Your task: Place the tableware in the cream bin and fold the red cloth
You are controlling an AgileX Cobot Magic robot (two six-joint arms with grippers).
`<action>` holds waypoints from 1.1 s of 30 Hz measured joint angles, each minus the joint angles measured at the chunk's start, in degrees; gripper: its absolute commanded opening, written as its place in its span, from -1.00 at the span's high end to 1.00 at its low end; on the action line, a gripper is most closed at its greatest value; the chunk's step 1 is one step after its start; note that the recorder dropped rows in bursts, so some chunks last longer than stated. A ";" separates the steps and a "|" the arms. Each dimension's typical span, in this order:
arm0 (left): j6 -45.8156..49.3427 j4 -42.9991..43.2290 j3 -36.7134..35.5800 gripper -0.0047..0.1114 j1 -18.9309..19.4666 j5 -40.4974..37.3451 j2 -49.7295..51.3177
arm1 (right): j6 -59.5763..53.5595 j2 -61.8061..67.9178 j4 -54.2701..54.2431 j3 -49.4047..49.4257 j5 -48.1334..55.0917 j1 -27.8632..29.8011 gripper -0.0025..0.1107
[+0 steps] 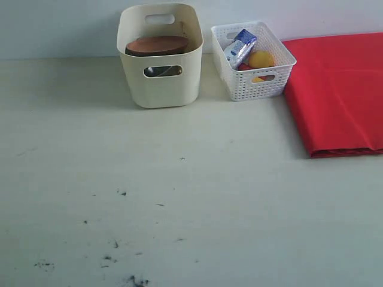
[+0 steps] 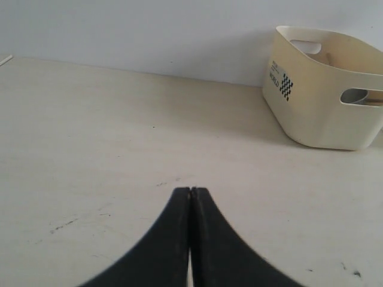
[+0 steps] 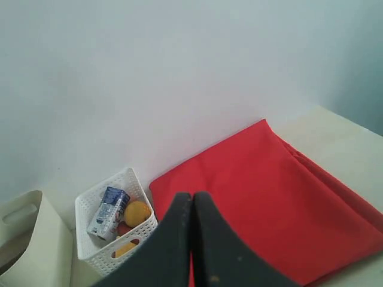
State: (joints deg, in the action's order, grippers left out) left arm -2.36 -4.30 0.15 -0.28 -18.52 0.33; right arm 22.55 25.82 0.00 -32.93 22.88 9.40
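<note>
Exterior view gives us the cream bin (image 1: 160, 89) at twelve o'clock on the worktop (image 1: 179, 197), with the brown oval plate (image 1: 157, 45) resting inside it near the rim. Just beside it, at one o'clock, sits a white lattice basket (image 1: 254, 84) — and the red cloth (image 1: 338, 89) lies folded flat at two o'clock. Our left tool (image 2: 190, 190) and right tool (image 3: 192, 195) are both pressed closed, gripping nothing.

I count one cream bin (image 1: 161, 92), one brown plate (image 1: 157, 45), one white lattice basket (image 1: 257, 88), one milk carton (image 1: 240, 48), two yellow fruits (image 1: 261, 58) and one red cloth (image 1: 338, 89).
</note>
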 measured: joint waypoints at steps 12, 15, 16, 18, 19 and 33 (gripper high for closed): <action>0.00 0.00 0.00 0.91 0.00 0.00 0.00 | -1.24 0.00 1.56 0.00 0.00 0.00 0.96; 0.00 0.00 0.00 0.91 0.00 0.00 0.00 | -1.24 0.00 1.68 0.00 0.00 0.00 0.96; 0.00 0.00 0.00 0.91 0.00 0.00 0.00 | -1.24 0.00 1.83 0.00 0.00 0.00 0.96; 0.00 0.00 0.00 0.91 0.00 0.00 0.00 | -1.35 0.00 1.83 0.00 0.00 0.00 0.96; 0.00 0.00 0.00 0.91 0.00 0.00 0.00 | -1.35 0.00 1.83 0.00 0.00 0.00 0.96; 0.00 0.00 0.00 0.91 0.00 0.00 0.00 | -23.75 -6.25 -10.65 9.61 -2.14 0.00 0.96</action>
State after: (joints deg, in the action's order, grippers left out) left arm -2.36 -4.30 0.15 -0.28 -18.52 0.33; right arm -1.21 19.57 -10.65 -23.33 20.74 9.40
